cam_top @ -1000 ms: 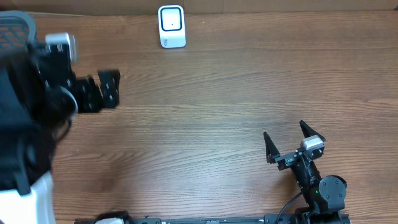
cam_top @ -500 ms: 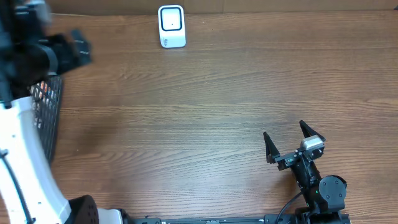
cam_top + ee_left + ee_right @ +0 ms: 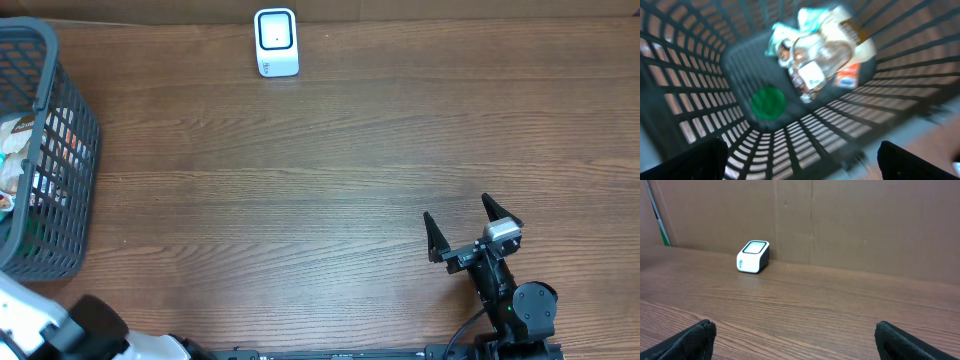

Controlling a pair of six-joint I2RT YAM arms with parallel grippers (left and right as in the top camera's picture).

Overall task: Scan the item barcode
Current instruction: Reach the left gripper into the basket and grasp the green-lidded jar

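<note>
Items (image 3: 820, 55) to scan are all sitting in the grey mesh basket (image 3: 75, 185) at the far left edge of the table (image 3: 300, 200); it's a loose heap of crinkly packets on the basket floor, with a green round thing (image 3: 768, 102) lying by itself just beside the heap; the left wrist view is pretty blurry, so I can't read any label or spot a barcode. Left pincer (image 3: 801, 162) hangs above the basket opening looking down into it at a slant, fingers spread wide, nothing between them, not touching the heap; from overhead only a white bit of that arm (image 3: 30, 325) shows at the bottom left corner. Moving right, the little white scanner (image 3: 276, 42) stands at the back edge of the table, a bit left of centre, well apart from the basket, its framed window facing up; the right wrist view shows it in front of a brown cardboard wall (image 3: 850, 220). Right pincer (image 3: 458, 212) sits low at the near right of the table, also spread wide and empty, pointing toward the back, well apart from the scanner.
</note>
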